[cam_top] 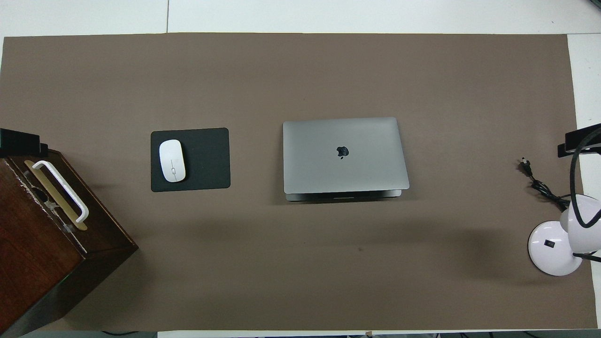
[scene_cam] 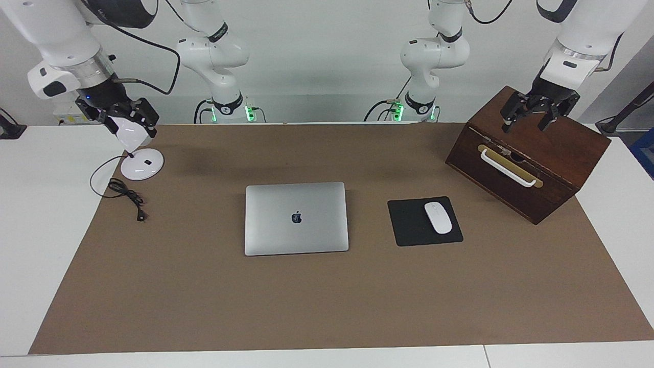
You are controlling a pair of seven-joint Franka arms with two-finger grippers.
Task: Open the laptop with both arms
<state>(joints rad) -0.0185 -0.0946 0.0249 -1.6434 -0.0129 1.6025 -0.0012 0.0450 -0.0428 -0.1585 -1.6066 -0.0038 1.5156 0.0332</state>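
**Closed laptop at mid-bench, both arms raised at the bench ends**

Nearest the robots, the left hand (scene_cam: 535, 113) hangs in the air in front of the handle side of a dark wooden box (scene_cam: 562, 148) at the left arm's end of the bench (scene_cam: 61, 245); its fingers (scene_cam: 511, 115) are spread wide and grip nothing. The box carries a white handle (scene_cam: 507, 168) on a brass plate. At the right arm's end, the right hand (scene_cam: 125, 118) hangs over the round base of a white desk lamp (scene_cam: 142, 164), with the lamp's white head directly against it; its fingers are wide apart. The lamp's black cord (scene_cam: 125, 193) lies coiled on the brown mat (scene_cam: 327, 296), a little farther from the robots than the base.

Farther from the robots, about midway between the two ends of the bench, lies the laptop (scene_cam: 296, 218). Its silver-grey lid is down, apple logo (cam_top: 342, 151) uppermost; in the overhead view the edge of the lower half shows just below the lid on the side nearer to the robots. Neither hand touches it. Beside the laptop, toward the left arm's end, lies a black mouse pad (scene_cam: 411, 225) with a white mouse (scene_cam: 438, 217) resting on it. Both arms are well apart from the laptop.
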